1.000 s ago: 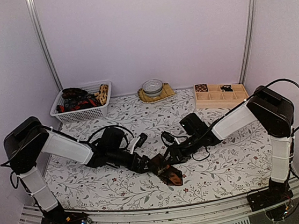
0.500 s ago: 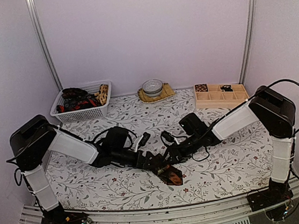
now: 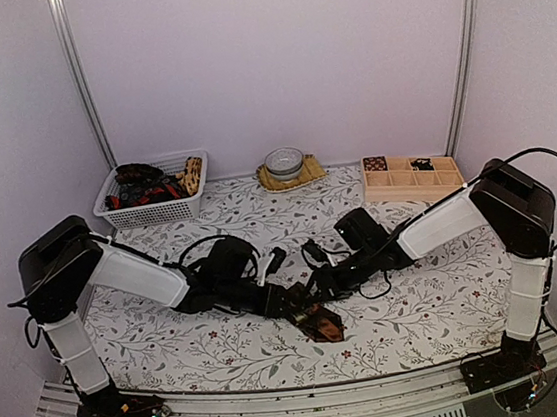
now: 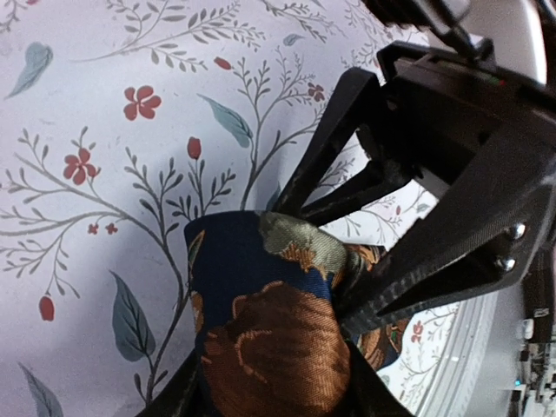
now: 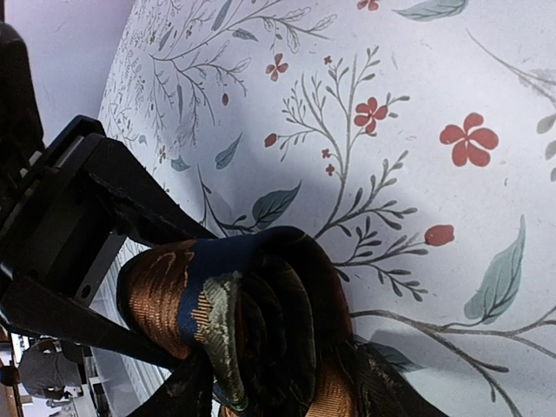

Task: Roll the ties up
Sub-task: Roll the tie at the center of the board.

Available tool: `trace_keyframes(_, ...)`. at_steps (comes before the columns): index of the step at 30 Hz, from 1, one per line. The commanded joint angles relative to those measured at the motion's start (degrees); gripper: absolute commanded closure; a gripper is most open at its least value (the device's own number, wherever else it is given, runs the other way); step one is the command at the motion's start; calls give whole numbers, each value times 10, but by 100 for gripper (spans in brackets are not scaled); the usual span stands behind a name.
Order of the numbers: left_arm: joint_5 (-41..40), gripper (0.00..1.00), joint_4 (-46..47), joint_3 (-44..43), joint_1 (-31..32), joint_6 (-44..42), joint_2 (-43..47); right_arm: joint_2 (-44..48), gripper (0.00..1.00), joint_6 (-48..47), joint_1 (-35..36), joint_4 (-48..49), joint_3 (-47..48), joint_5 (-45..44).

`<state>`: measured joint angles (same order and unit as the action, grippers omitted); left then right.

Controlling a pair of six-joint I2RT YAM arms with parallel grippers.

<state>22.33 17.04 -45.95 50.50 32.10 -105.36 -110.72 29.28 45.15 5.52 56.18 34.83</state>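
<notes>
Nearest me, just on the 6 o'clock side of the middle of the flowered counter (image 3: 164, 347), lies the tie (image 3: 322, 322). It is dark blue with brown and olive figures. Its broad pointed end rests flat on the counter and points toward 5 o'clock. The other part is wound into a loose roll just behind that, and both arms meet over it.

The left gripper (image 3: 291, 301) reaches in from 9 o'clock. In its own camera the fabric fills the gap between its fingers (image 4: 178, 395), which press on both sides, so it is pinching the roll at that end. The right gripper (image 3: 315, 291) comes in from 3 o'clock, nose to nose with the left one. Its fingers (image 4: 317, 161) straddle the roll from the opposite side and squeeze it too. The two grippers are nearly touching, with the roll caught between them just above the counter.

Further back at 10 o'clock, against the wall, stands a white basket (image 3: 153, 215). It holds a heap of ties (image 3: 140, 187), mostly black and red, with a tan patterned one at its right end.

At 12 o'clock a bowl (image 3: 283, 160) sits on a tan mat (image 3: 308, 175).

At 2 o'clock is a wooden tray (image 3: 412, 191) divided into compartments. A patterned roll (image 3: 375, 164) sits in its far-left corner compartment. A dark one (image 3: 421, 164) sits further right in the far row.
</notes>
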Motion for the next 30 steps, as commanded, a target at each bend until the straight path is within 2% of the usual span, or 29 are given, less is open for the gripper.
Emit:
trace_keyframes(1, -116, 68, -112, -22, 26, -54, -4, 44, 41, 4, -1, -75, -17, -63)
trace_keyframes(6, -217, 71, -160, -52, 56, -101, 2, 85, 31, -9, -17, -96, -18, -52)
trace_keyframes(13, -387, 71, -175, -55, 120, -164, -5, 145, 27, -54, -37, -144, -18, -61)
trace_keyframes(21, -567, 71, -275, -132, 185, -183, -91, 215, 27, 15, -88, -98, -105, -72)
trace_keyframes(27, -623, 71, -288, -166, 213, -210, -126, 210, 27, 59, -90, -64, -143, -54)
trace_keyframes(30, -609, 71, -261, -160, 215, -226, -124, 194, 28, 70, -90, -35, -155, -42)
